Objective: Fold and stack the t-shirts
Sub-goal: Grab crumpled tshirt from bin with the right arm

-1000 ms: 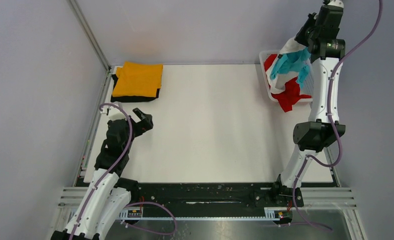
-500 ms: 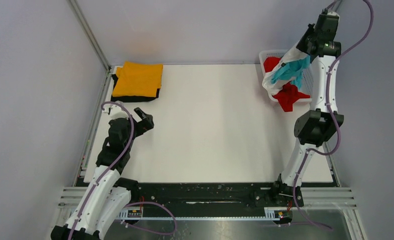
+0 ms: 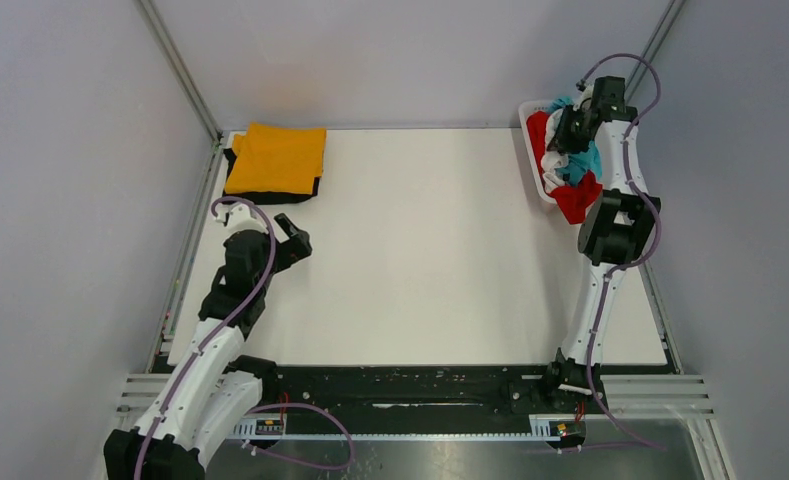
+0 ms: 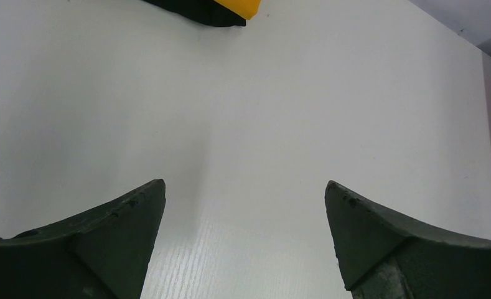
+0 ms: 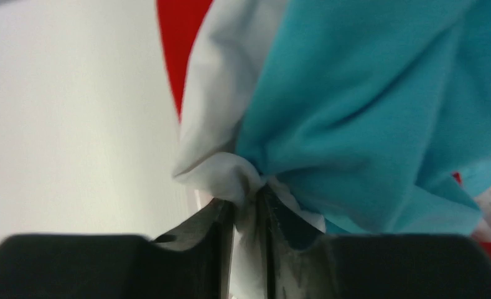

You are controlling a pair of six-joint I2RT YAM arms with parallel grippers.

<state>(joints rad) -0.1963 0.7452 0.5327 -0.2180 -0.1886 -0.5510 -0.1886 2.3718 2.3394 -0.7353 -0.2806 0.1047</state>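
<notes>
A folded orange t-shirt (image 3: 275,158) lies on a folded black t-shirt (image 3: 270,196) at the table's far left. Their corners show at the top of the left wrist view: orange (image 4: 246,6), black (image 4: 193,12). My left gripper (image 3: 295,240) is open and empty above bare table (image 4: 246,193). My right gripper (image 3: 570,125) is low over the basket (image 3: 528,140), starting to open on a pinch of the white t-shirt (image 5: 215,124). The turquoise t-shirt (image 5: 367,112) is bunched against it, and I cannot tell if it is pinched too. A red t-shirt (image 3: 575,200) hangs over the basket's near rim.
The white lattice basket stands at the table's far right corner, against the right wall. Metal frame rails run along the left and right table edges. The white table top (image 3: 420,240) lies between the stack and the basket.
My right gripper has come down from high above the basket to just over it, carrying the white and turquoise cloth down with it. The left arm has barely moved.
</notes>
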